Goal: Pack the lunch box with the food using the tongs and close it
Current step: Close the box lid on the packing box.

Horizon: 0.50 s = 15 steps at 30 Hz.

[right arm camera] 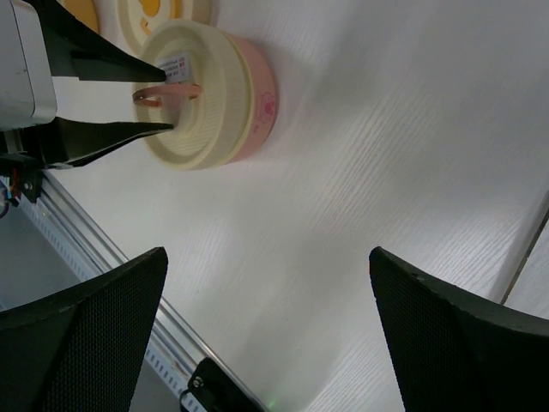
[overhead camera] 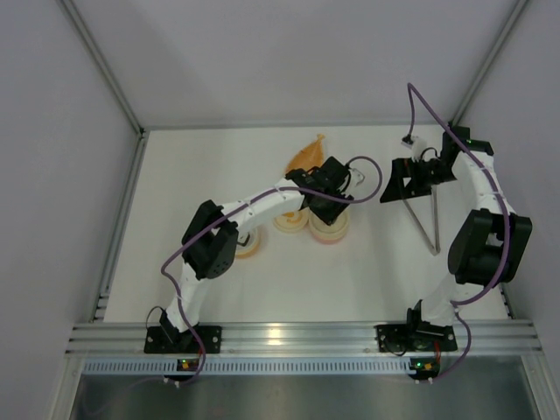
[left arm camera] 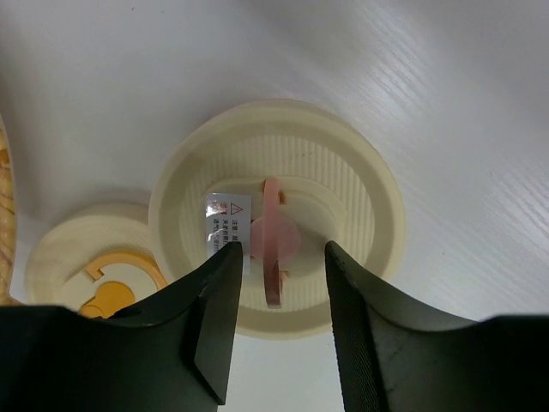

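The lunch box [overhead camera: 331, 231] is a round cream and pink tub with its cream lid [left arm camera: 343, 197] on. A thin pink handle [left arm camera: 272, 257] stands up from the lid. My left gripper [left arm camera: 280, 254] is open, one finger on each side of that handle with a gap to both. In the right wrist view the same fingers [right arm camera: 103, 137] bracket the handle [right arm camera: 167, 93]. The grey V-shaped tongs [overhead camera: 423, 227] lie flat on the table at the right. My right gripper [overhead camera: 392, 185] hovers open and empty beside their upper ends. No food shows clearly.
A cream round piece [left arm camera: 94, 257] bearing an orange shape lies just left of the lunch box; whether that is food I cannot tell. Another round piece [overhead camera: 248, 246] lies under the left arm. An orange leaf-shaped tray [overhead camera: 306, 156] lies behind them.
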Tool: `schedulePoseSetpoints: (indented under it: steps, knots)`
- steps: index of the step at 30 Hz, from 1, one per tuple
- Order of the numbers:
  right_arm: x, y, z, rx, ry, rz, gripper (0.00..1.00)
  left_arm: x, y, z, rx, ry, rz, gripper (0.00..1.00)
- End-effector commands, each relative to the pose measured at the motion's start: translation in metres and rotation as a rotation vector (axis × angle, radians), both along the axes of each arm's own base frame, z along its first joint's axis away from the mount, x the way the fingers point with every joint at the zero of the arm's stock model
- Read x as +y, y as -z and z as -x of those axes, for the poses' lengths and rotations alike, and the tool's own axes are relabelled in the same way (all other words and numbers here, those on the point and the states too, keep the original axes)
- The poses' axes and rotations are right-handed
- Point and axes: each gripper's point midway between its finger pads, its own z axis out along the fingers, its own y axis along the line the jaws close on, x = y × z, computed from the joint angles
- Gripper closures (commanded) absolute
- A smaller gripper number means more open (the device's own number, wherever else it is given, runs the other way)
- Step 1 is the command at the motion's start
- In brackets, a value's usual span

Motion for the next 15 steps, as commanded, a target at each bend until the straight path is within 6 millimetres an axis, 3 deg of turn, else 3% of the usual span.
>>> schedulePoseSetpoints:
  steps: [1, 8, 15]
  knots:
    - [0.001, -0.004, -0.009, -0.066, -0.018, -0.020, 0.01, -0.014, -0.017, 0.001, -0.041, 0.032, 0.049, 0.51]
    - [0.003, -0.001, -0.007, -0.059, -0.022, -0.028, 0.01, -0.018, -0.019, 0.001, -0.046, 0.040, 0.055, 0.39]
    - [0.002, 0.001, -0.006, -0.055, -0.024, -0.025, 0.01, -0.022, -0.007, 0.000, -0.042, 0.040, 0.034, 0.28]
